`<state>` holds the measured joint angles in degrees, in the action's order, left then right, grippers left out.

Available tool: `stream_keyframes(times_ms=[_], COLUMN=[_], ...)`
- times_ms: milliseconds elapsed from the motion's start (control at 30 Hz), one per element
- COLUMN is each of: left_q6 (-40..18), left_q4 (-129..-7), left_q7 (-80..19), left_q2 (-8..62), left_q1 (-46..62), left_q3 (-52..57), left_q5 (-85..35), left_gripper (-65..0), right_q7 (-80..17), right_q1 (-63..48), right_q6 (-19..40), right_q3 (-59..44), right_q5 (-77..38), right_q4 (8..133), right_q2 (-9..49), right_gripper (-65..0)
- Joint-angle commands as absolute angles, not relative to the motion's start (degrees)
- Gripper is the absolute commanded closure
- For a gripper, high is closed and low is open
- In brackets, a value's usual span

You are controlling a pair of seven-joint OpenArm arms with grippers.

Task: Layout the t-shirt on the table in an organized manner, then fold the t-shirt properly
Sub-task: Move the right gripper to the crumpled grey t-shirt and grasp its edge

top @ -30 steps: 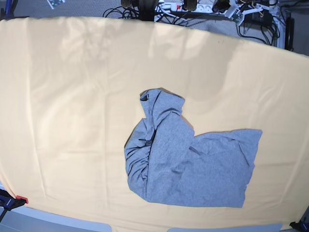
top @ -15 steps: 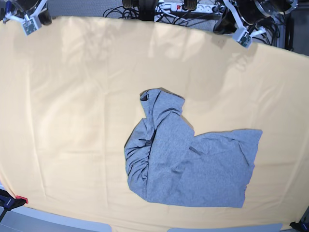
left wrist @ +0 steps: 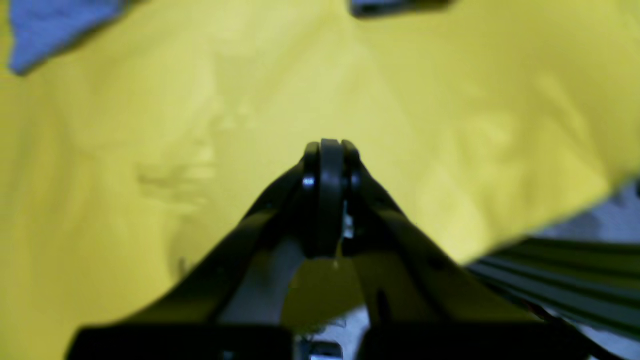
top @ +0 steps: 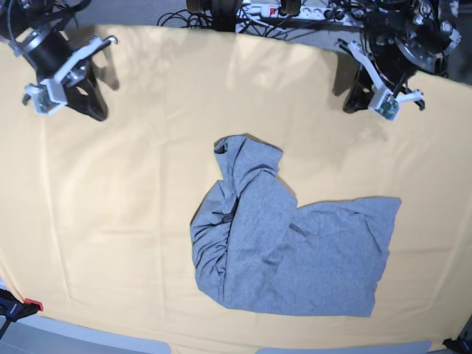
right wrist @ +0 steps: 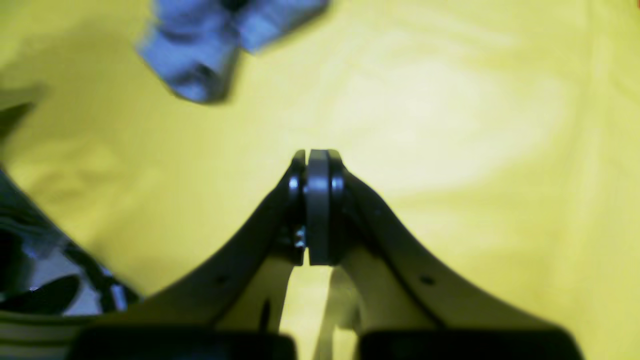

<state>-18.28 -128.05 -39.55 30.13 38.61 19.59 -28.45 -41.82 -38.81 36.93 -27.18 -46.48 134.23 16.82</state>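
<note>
Both arms now swing in over table (top: 147, 147), tools pressed together, t-shirt (top: 295, 243) lettering unseen

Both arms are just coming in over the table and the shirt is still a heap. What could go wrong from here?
1. The t-shirt lies bunched and doubled on its left side, so a pinch there may catch several layers and spread it crooked.
2. Both the left gripper and the right gripper are shut; descending like that would push cloth, not grasp it.
3. The table cover is loose and could get pinched too.
</note>
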Motion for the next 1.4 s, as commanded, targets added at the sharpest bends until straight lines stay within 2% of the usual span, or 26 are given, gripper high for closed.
stream_keyframes(times_ms=[0,233,333,400,500,533,600,767,1100,1167,1300,1367], left_q6=[-18.17,-17.82,-17.85,-18.06,-18.06,-18.04,-18.06,-18.06,-18.06,-18.04,-18.06,-18.06], left_q4=[-128.11,-119.90,-114.91,-112.12,-109.65,-109.14,-108.75,-108.73,-108.73,-108.73,-108.73,-108.73], left_q7=[-37.10,-34.72,-34.72,-34.74,-34.74,-34.74,-34.79,-35.83,-35.99,-35.99,-35.99,-36.01], left_q2=[30.63,30.65,30.65,30.68,30.81,30.83,30.81,30.79,30.81,30.81,30.81,30.81], left_q1=[37.67,30.37,27.59,26.00,25.36,25.32,25.36,25.39,25.36,25.36,25.34,25.36], left_q3=[19.97,19.97,19.97,19.97,19.94,19.97,19.97,19.97,19.97,19.97,19.97,19.97], left_q5=[-28.95,-28.93,-28.97,-28.97,-28.97,-28.95,-28.95,-28.93,-27.44,-27.44,-27.44,-27.42], left_gripper=[0.0,0.0,0.0,0.0,0.0,0.0,0.0,0.0,0.0,0.0,0.0,0.0], right_q7=[-40.25,-35.66,-33.10,-32.49,-32.56,-32.58,-32.58,-32.58,-35.27,-35.86,-39.40,-40.42], right_q1=[-37.74,-30.44,-26.59,-23.79,-20.21,-18.87,-15.90,-9.72,-1.85,-1.08,-0.97,-0.97], right_q6=[37.67,35.00,32.95,32.16,31.94,31.99,32.01,32.08,34.15,34.17,38.72,39.16], right_q3=[-25.34,-8.29,-2.59,0.21,3.07,3.84,4.95,6.26,6.50,6.50,6.50,6.46], right_q5=[-47.27,-33.63,-28.29,-26.63,-26.50,-26.48,-25.89,-24.18,-30.06,-30.06,-33.78,-34.74], right_q4=[135.00,134.61,130.26,127.33,122.83,121.19,117.36,108.33,93.32,91.64,91.53,91.55], right_q2=[17.30,17.08,16.78,16.14,14.24,13.52,12.14,10.31,8.14,7.33,6.66,6.70], right_gripper=[0.0,0.0,0.0,-9.3,-28.4,-32.9,-36.5,-36.4,-36.4,-36.4,-36.4,-36.4])
